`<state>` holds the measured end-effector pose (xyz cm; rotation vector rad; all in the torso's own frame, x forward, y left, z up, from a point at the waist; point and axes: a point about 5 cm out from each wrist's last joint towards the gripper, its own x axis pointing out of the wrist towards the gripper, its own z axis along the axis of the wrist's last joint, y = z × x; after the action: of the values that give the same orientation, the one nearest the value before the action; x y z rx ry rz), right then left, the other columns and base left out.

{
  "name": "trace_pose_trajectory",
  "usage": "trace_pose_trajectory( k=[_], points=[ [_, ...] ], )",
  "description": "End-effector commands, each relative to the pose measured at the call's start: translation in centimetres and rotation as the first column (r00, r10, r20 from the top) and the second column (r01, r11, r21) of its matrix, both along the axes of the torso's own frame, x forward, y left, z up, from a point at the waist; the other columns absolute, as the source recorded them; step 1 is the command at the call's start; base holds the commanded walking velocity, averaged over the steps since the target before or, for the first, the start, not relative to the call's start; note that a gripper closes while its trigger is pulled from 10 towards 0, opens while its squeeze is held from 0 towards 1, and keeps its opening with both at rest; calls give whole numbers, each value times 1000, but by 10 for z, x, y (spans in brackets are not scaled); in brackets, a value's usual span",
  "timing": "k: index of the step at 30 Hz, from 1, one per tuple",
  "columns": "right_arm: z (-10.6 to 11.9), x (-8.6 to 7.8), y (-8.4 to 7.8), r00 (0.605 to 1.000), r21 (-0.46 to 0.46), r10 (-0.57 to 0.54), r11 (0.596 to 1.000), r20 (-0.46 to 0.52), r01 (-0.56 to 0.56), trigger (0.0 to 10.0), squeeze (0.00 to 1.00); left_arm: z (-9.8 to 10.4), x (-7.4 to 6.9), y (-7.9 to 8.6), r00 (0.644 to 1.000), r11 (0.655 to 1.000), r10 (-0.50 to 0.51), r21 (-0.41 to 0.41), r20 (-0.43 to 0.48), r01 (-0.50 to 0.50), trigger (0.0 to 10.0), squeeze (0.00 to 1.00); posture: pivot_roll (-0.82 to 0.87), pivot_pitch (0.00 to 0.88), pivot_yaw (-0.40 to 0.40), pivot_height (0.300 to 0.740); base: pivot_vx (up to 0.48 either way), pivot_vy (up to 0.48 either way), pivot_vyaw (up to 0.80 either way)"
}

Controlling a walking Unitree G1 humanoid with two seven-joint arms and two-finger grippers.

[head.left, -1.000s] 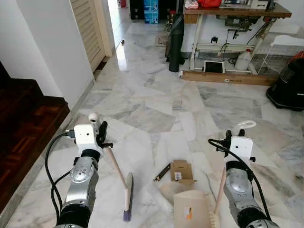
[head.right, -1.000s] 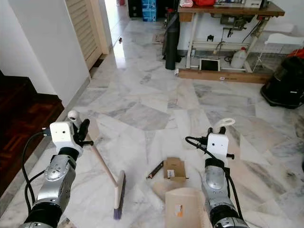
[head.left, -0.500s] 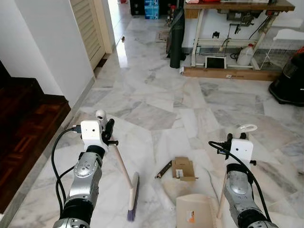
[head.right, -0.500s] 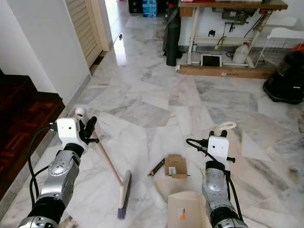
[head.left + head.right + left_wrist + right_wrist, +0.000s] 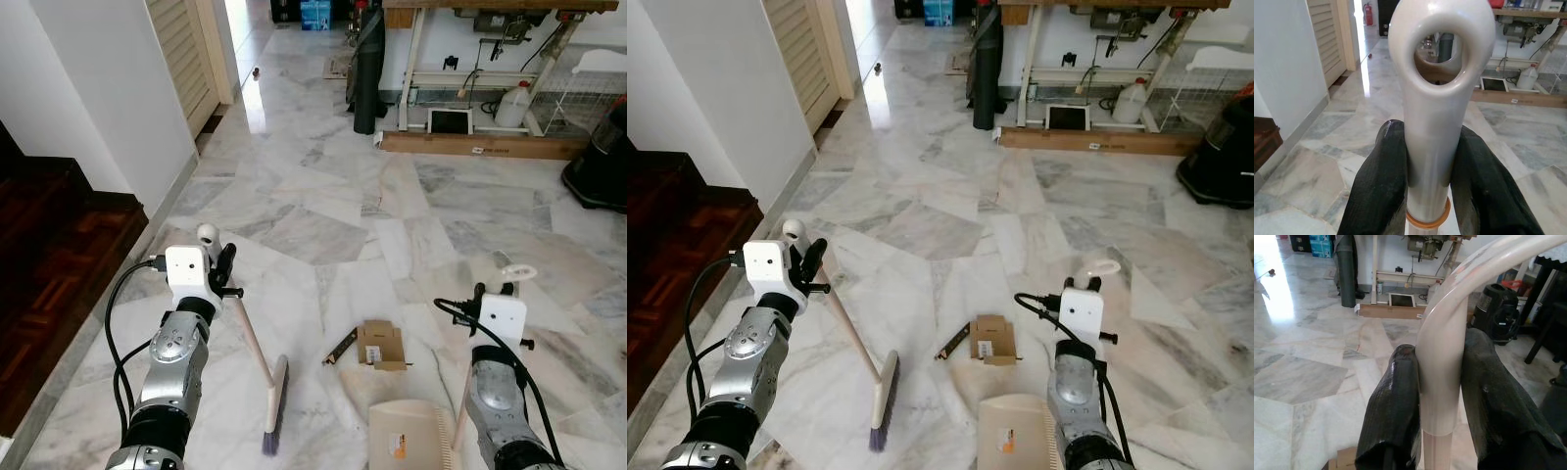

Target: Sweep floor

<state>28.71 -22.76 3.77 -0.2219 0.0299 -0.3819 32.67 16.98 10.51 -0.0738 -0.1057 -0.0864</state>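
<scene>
1. The marble floor (image 5: 323, 196) stretches ahead to a worktop (image 5: 490, 10) at the far wall; a dark wooden step (image 5: 49, 245) lies to the robot's left.
2. The broom (image 5: 257, 362) is in the left claw (image 5: 1427, 161), whose 2 fingers are clamped tight on its pale handle just below the hanging loop. Its long axis slants down, forward and toward the robot's right, ending in the brush head (image 5: 275, 406) resting on the floor, bristles pointing down and sideways.
3. The dustpan (image 5: 411, 436) sits flat on the floor just left of the right arm, mouth facing the debris; the right claw (image 5: 1442, 382) is closed firmly around its upright handle.
4. A flattened cardboard piece (image 5: 380, 345) and a dark stick (image 5: 339, 348) lie between brush and pan.
5. To sweep well, I judge the brush should pass behind the cardboard and drag it toward the pan's lip, bristles kept low, the pan held still.
</scene>
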Motion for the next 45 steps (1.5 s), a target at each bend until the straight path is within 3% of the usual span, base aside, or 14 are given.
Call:
trace_pose_trajectory(
  k=[1,16,28,34,45],
  points=[
    [1,-1,-3,1000,-7,-9,1000,5,9,10000,0,2,3,4,1000,1000,12,-15,1,-12,10000,0,56,28,77,740,0,0,0],
    [2,2,0,1000,3,-5,1000,13,5,10000,0,0,19,6,999,998,19,-58,-33,-21,10000,0,43,3,82,740,0,0,0],
    [5,2,-1,1000,5,1,1000,32,-1,10000,0,4,28,3,1000,1000,8,-29,-20,-9,10000,0,21,14,79,740,0,0,0],
    [2,1,3,1000,9,18,1000,24,-18,10000,0,4,33,-9,999,1000,-24,11,-28,24,10000,0,10,21,74,740,0,0,0],
    [3,2,4,999,21,30,999,31,-30,10000,0,3,37,-14,992,992,-112,-63,-59,108,10000,0,9,30,71,740,0,0,0]
  ],
)
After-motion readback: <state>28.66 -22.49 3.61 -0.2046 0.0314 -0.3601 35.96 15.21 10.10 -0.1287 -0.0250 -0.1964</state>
